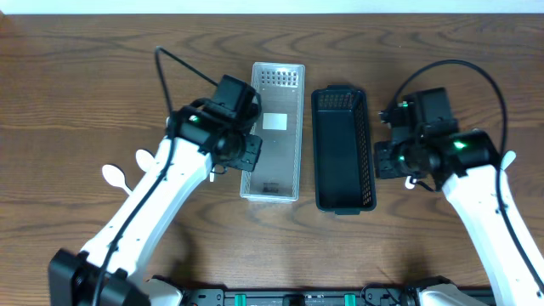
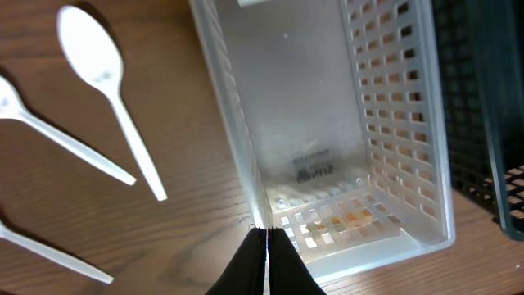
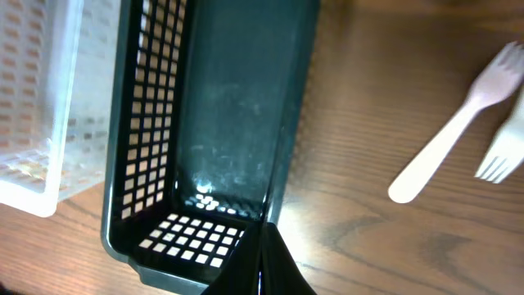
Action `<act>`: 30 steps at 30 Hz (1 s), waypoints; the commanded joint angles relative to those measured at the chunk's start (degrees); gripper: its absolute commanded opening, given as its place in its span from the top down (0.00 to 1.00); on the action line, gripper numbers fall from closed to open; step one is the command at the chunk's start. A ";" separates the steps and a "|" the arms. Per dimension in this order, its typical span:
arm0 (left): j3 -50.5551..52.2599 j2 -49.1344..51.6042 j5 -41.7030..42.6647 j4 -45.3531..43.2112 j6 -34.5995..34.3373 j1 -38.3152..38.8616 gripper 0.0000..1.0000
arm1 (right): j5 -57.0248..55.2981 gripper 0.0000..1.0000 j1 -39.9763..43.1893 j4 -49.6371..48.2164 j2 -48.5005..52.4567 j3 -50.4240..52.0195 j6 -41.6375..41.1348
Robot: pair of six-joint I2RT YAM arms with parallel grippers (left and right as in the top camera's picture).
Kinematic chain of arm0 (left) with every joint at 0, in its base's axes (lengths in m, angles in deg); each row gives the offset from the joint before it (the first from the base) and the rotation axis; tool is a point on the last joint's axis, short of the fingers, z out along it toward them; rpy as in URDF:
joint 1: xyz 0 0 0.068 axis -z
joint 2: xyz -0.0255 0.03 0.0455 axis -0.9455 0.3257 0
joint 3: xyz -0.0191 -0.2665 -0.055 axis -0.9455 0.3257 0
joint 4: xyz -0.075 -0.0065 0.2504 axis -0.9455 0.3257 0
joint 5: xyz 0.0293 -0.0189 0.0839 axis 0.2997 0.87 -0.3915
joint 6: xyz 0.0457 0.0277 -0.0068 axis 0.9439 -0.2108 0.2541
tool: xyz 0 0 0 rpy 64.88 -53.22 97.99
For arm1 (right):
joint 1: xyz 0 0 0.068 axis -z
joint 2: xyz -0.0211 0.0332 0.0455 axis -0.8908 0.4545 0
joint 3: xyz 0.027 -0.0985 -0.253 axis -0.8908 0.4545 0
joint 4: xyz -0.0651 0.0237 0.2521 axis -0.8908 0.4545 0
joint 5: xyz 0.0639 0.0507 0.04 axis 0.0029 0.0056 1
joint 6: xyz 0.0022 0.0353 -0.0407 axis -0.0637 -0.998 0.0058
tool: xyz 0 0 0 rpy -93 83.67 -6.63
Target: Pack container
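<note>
A clear perforated basket (image 1: 272, 132) lies mid-table with a black perforated basket (image 1: 344, 149) beside it on its right; both are empty. My left gripper (image 1: 246, 155) is above the clear basket's left wall. In the left wrist view its fingers (image 2: 267, 233) are shut in the air above that wall's rim near the basket's (image 2: 327, 123) front corner. My right gripper (image 1: 382, 160) is above the black basket's right wall. In the right wrist view its fingers (image 3: 266, 233) are shut in the air above the rim of the black basket (image 3: 221, 123).
White plastic spoons (image 1: 115, 176) lie on the wood left of the clear basket; three show in the left wrist view (image 2: 98, 61). White plastic forks (image 3: 458, 131) lie right of the black basket, partly under the right arm in the overhead view (image 1: 508, 160).
</note>
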 commanded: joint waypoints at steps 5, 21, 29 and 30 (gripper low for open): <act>-0.68 5.46 0.02 0.13 0.35 3.96 0.94 | 0.28 0.99 -3.43 -0.07 5.73 -0.57 0.55; 2.16 10.67 0.20 6.27 -1.20 8.94 0.94 | 0.28 0.98 -3.74 3.10 9.97 -0.57 0.81; 4.17 10.67 5.99 7.45 -1.16 8.98 0.94 | 0.28 0.98 -3.74 3.17 9.97 -0.57 0.81; 4.37 10.67 5.99 7.43 -1.16 8.98 0.94 | 0.28 0.98 -3.74 3.17 9.97 -0.57 0.79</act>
